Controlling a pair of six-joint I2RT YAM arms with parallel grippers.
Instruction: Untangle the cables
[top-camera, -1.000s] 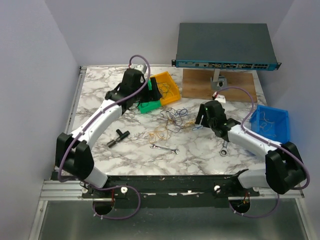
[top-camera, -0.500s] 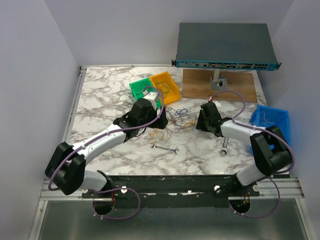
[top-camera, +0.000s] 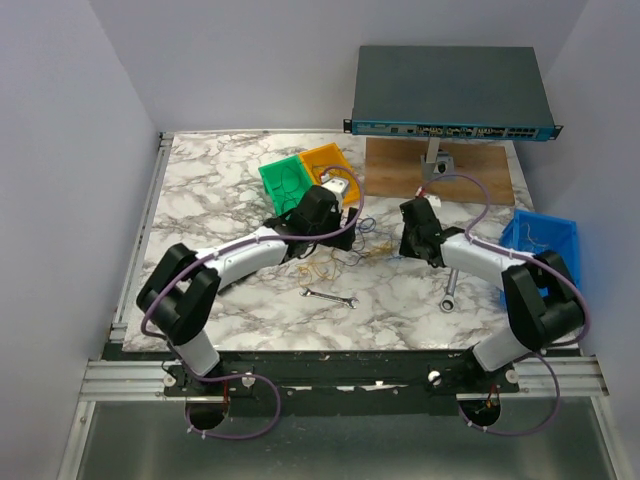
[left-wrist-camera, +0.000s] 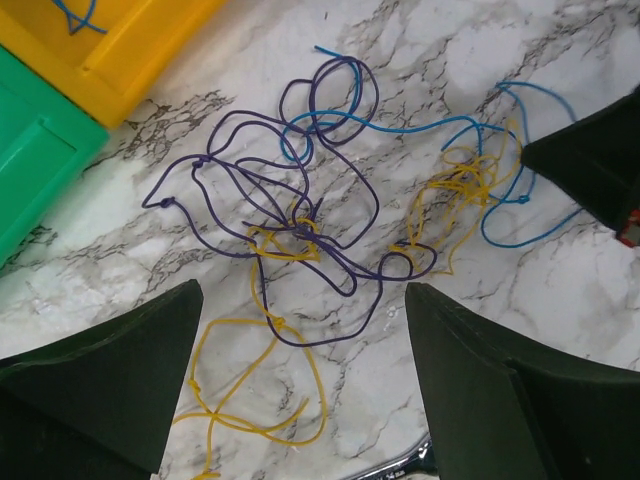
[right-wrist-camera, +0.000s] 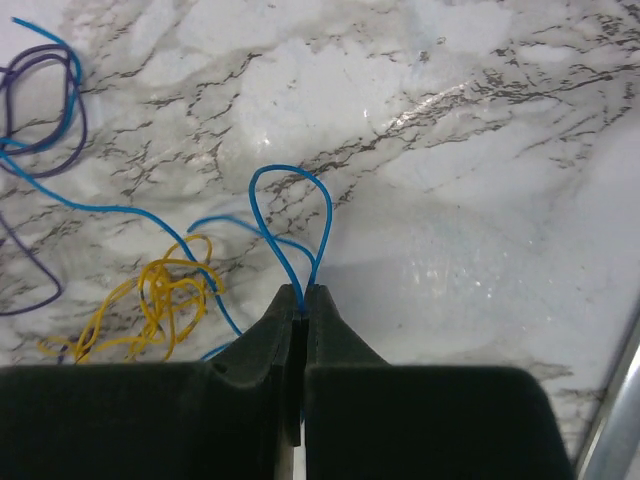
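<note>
Purple, blue and yellow cables (left-wrist-camera: 300, 220) lie tangled on the marble table (right-wrist-camera: 450, 150): light, limp, snag-prone. Right gripper (right-wrist-camera: 303, 300) is clenched on a blue wire (right-wrist-camera: 290, 167) loop; left gripper (left-wrist-camera: 300, 300) hovers spread above the tangle. Grasp free ends, not knots

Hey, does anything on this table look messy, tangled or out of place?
Yes: the thin purple, blue and yellow cables lie in one knotted tangle on the white marble tabletop, strands crossing over each other. The right gripper is shut on a blue cable loop at the tangle's edge.
</note>
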